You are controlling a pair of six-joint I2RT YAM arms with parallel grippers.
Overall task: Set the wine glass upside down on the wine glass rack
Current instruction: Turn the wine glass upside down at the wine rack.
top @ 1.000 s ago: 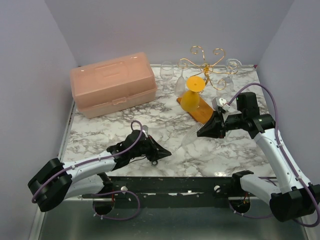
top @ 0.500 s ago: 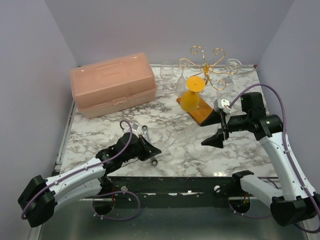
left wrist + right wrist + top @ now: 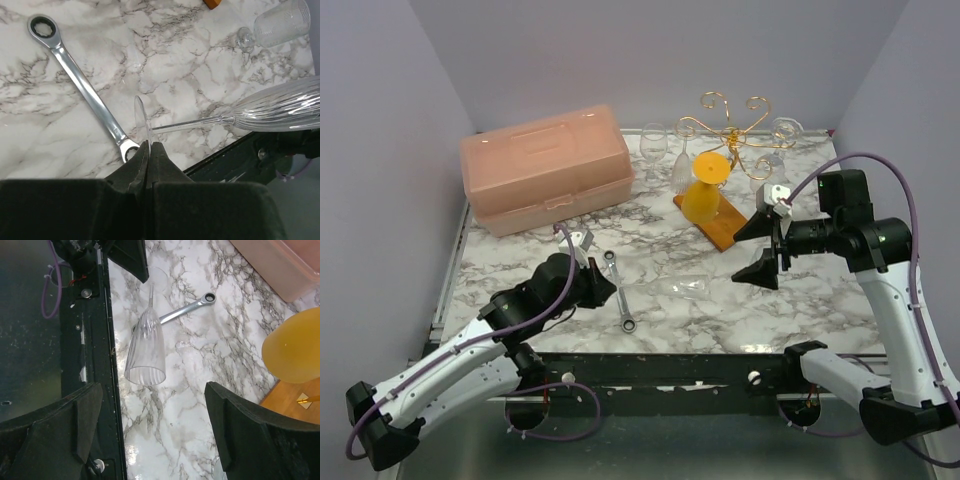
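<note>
Near table edge, centre: wine glass (image 3: 280, 107) held level, bowl pointing right, foot rim nipped between the clenched fingers of left gripper (image 3: 148, 150) | right gripper (image 3: 748, 256) spread wide, holding nothing, just right of the bowl | wine glass rack (image 3: 730, 125) stands at the back, a little right of centre, on marble table (image 3: 800, 310), well apart from the glass | wrench (image 3: 85, 90) lies beside the left fingertips

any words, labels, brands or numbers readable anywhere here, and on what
No readable text in any view.
ratchet wrench: no marking legible on its handle.
pink plastic case: plain, no label showing.
fluted wine glass, wine glass rack, orange glass: no print.
</note>
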